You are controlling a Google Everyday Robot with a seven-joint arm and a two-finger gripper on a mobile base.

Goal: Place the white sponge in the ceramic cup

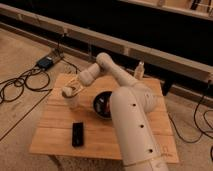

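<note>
Placement step in hand, by judgement: gripper [70, 91] poised just above the ceramic cup [74, 102], a pale lump at the jaws probably the white sponge [66, 91], the jaws seemingly at least partly open, though whether they are letting go and firmness of hold cannot be told. Next move calls for opening the jaws fully, then drawing back from the cup. Count on the wooden table [55, 135]: one sponge, one cup, one black bowl [102, 106] beside the jaws, one black flat device [77, 134] nearer the camera, one small bottle [139, 70] beyond.
</note>
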